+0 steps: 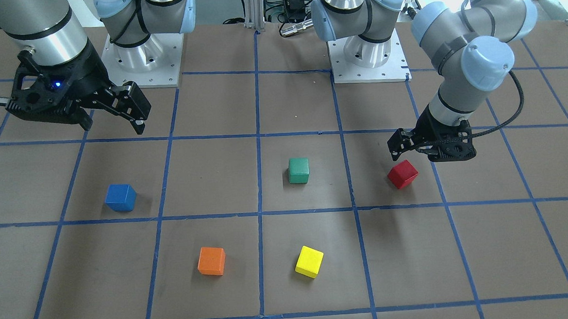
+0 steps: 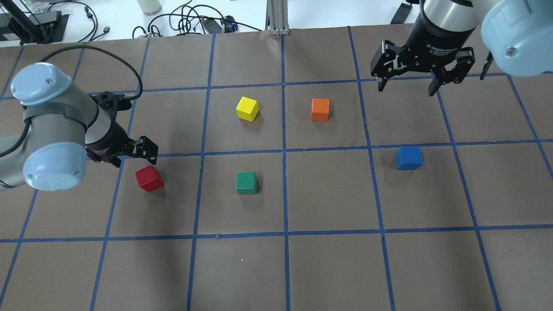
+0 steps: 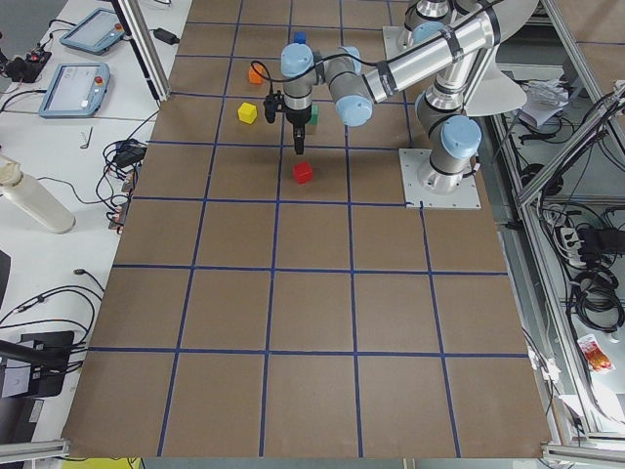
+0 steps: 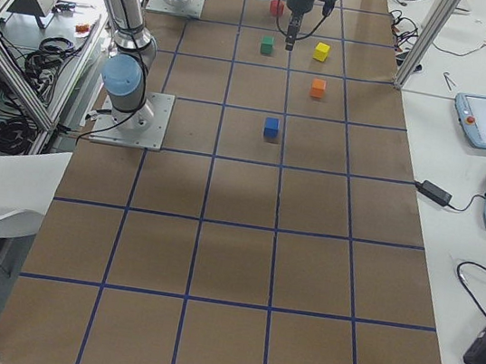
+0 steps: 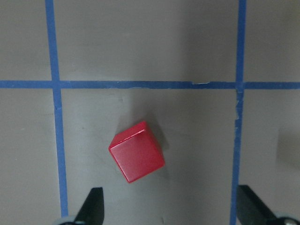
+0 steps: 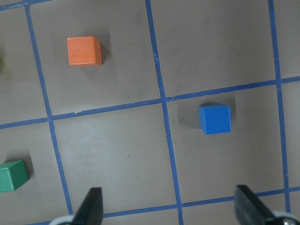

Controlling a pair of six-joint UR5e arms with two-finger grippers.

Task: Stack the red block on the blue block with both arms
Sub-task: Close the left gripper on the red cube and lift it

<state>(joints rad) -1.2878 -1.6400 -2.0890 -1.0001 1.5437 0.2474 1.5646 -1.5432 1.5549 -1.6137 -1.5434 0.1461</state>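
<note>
Broad brown table (image 2: pixel 328 268), ruled into squares by blue tape lines (image 2: pixel 328 149). Bare squares all along the robot's near edge and at both far ends; clutter only in the middle rows.

Left arm (image 2: pixel 52 129) reaching in low from its side, right arm (image 2: pixel 449 21) held higher, out over the far row.

Left gripper (image 5: pixel 171 208) poised just above the red block, fingers (image 5: pixel 93 208) wide apart, touching nothing. Right gripper (image 2: pixel 406 88) raised well clear of the surface, fingers likewise spread, holding nothing. Small blue light on its body, and white lettering too small to read with certainty.

Red block (image 2: pixel 149 178) flat on the table on the robot's left, turned askew to the grid, just on the robot's side of a tape line, open room on every side. Blue block (image 2: pixel 408 158) flat on the right side, square to the grid, well apart from the red one, top face bare.

Green cube (image 2: pixel 246 183) roughly between the two, in the straight line across. Yellow cube (image 2: pixel 247 108) and orange cube (image 2: pixel 320 109) one row farther out, near each other but apart.
</note>
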